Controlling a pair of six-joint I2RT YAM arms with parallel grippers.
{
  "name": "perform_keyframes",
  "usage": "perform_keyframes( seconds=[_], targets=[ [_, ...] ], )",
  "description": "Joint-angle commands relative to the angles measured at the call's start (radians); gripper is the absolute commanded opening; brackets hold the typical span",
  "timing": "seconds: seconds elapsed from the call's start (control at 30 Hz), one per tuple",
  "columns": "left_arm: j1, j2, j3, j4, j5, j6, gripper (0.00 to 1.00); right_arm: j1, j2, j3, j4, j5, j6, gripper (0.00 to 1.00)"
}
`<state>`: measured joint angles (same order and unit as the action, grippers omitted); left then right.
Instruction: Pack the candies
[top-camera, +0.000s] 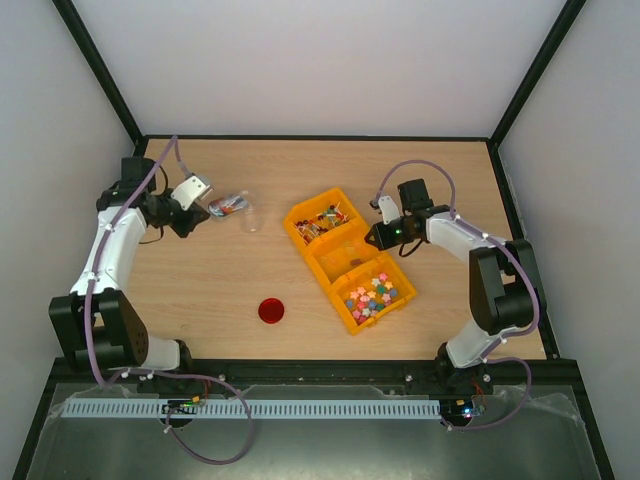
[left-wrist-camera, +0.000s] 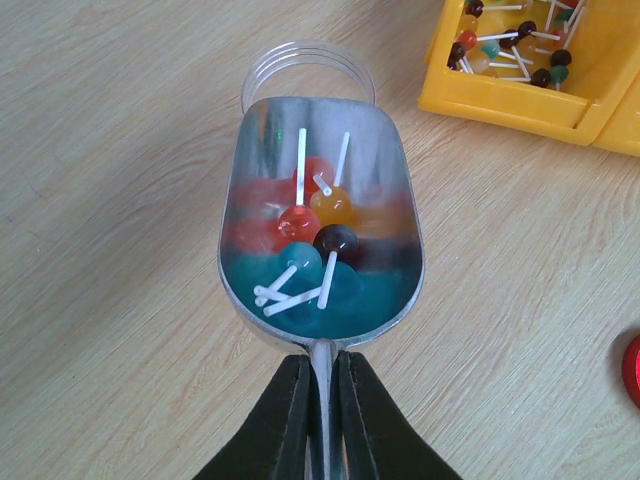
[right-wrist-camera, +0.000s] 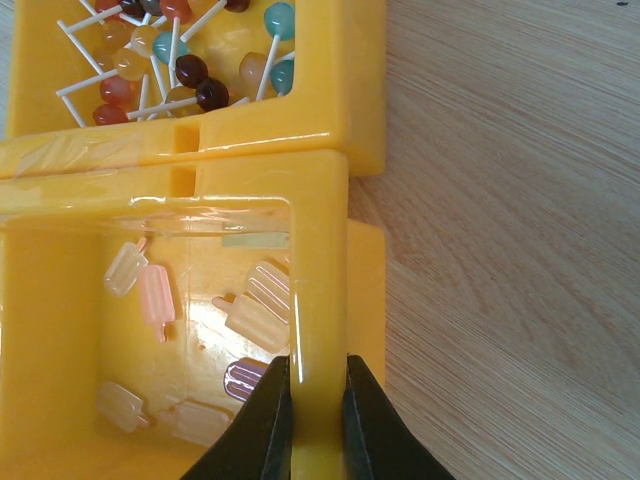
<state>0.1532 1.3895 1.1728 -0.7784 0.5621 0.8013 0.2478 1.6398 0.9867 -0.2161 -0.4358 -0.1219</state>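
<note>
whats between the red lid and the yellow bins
Nothing: in the top view only bare table separates the red lid from the yellow bins.

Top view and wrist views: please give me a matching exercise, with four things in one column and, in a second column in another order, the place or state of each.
Things:
1 scoop
2 red lid
3 pastel candies
4 right gripper

Places or states:
A on the bare table
B in the left gripper, holding lollipops
C in the nearest bin
D shut on a wall of the middle bin

Pairs: 1-B; 2-A; 3-C; 4-D
</note>
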Motion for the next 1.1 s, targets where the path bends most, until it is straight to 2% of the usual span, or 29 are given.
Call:
perform_keyframes(
  seconds=[0.0, 1.07],
  targets=[
    [-0.014, 0.005, 0.035, -0.019, -0.011, 0.013, 0.02, -0.007, 0.005, 0.048, 0.055, -0.038, -0.004, 0.01],
    [-0.046, 0.041, 0.104, -0.074, -0.092, 0.015, 0.02, -0.007, 0.022, 0.054, 0.061, -0.049, 0.007, 0.01]
  ],
)
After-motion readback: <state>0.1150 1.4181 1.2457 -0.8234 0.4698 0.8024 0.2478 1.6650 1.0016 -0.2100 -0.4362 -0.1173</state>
